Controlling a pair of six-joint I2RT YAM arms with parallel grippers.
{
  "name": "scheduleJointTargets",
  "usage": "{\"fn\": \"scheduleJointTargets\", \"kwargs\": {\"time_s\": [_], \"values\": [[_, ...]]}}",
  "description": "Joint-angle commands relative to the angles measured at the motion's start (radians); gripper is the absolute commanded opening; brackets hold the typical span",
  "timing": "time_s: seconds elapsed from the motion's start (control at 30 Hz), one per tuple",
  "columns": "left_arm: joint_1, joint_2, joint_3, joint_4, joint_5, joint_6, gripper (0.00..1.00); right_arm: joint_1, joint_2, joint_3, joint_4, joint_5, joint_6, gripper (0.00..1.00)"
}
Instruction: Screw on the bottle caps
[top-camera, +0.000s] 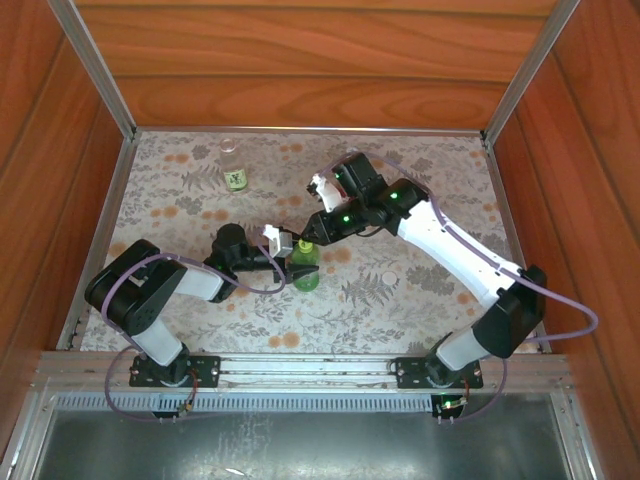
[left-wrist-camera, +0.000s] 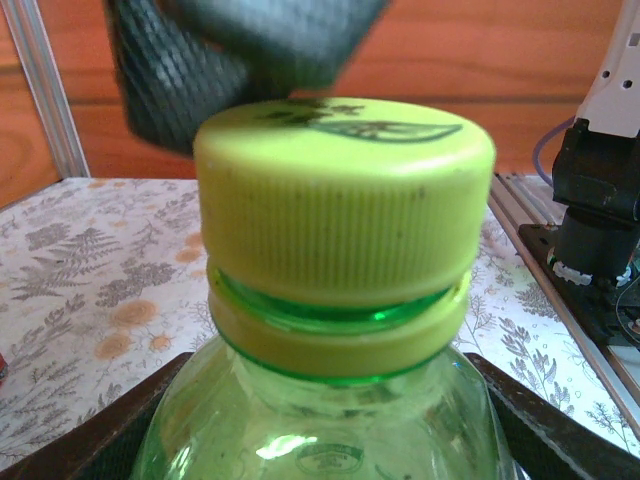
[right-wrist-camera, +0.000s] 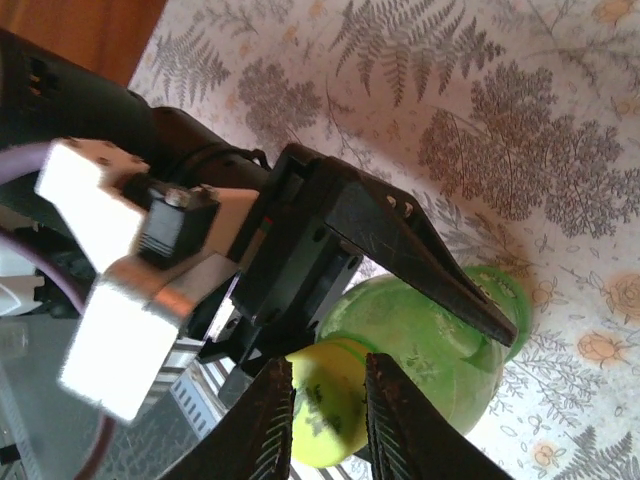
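Note:
The green bottle (top-camera: 305, 268) stands upright mid-table, and my left gripper (top-camera: 293, 262) is shut on its body from the left. In the left wrist view its dark fingers (left-wrist-camera: 85, 440) press both sides of the bottle's shoulder (left-wrist-camera: 320, 420). A yellow-green cap (left-wrist-camera: 345, 195) sits on the neck, with a strip of green thread showing above the collar ring. My right gripper (top-camera: 308, 242) hangs just above the cap, blurred at the top of the left wrist view (left-wrist-camera: 240, 55). Its fingers stand slightly apart, with the cap (right-wrist-camera: 325, 415) seen between them and its ribbed side free.
A clear labelled bottle (top-camera: 234, 172) stands uncapped near the back left. A small pale round spot (top-camera: 388, 276), possibly a cap, lies right of the green bottle. Wooden walls and aluminium posts (top-camera: 100, 70) enclose the flowered table (top-camera: 420, 180).

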Motion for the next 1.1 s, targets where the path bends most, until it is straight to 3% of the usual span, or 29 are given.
{"fn": "scheduleJointTargets", "kwargs": {"time_s": [0.0, 0.23, 0.37, 0.53, 0.63, 0.8, 1.07], "values": [[0.01, -0.004, -0.015, -0.071, 0.001, 0.014, 0.66, -0.006, -0.018, -0.013, -0.021, -0.039, -0.017, 0.21], [0.01, -0.005, -0.015, -0.073, 0.001, 0.015, 0.66, -0.003, -0.132, -0.137, 0.0, -0.095, 0.035, 0.12], [0.01, 0.0, -0.01, -0.073, 0.003, 0.014, 0.66, -0.002, -0.177, -0.156, 0.035, -0.052, 0.066, 0.12], [0.011, 0.001, -0.008, -0.073, 0.008, 0.014, 0.66, -0.015, -0.147, -0.099, 0.043, 0.059, 0.058, 0.22], [0.01, -0.001, -0.012, -0.073, 0.006, 0.016, 0.65, -0.02, -0.076, -0.042, 0.034, 0.034, 0.034, 0.29], [0.011, -0.023, -0.022, -0.074, -0.004, 0.01, 0.65, -0.02, -0.004, 0.022, -0.004, -0.029, -0.004, 0.25], [0.012, -0.025, -0.014, -0.077, 0.011, 0.005, 0.66, 0.004, -0.101, -0.128, 0.025, -0.123, 0.046, 0.18]]}}
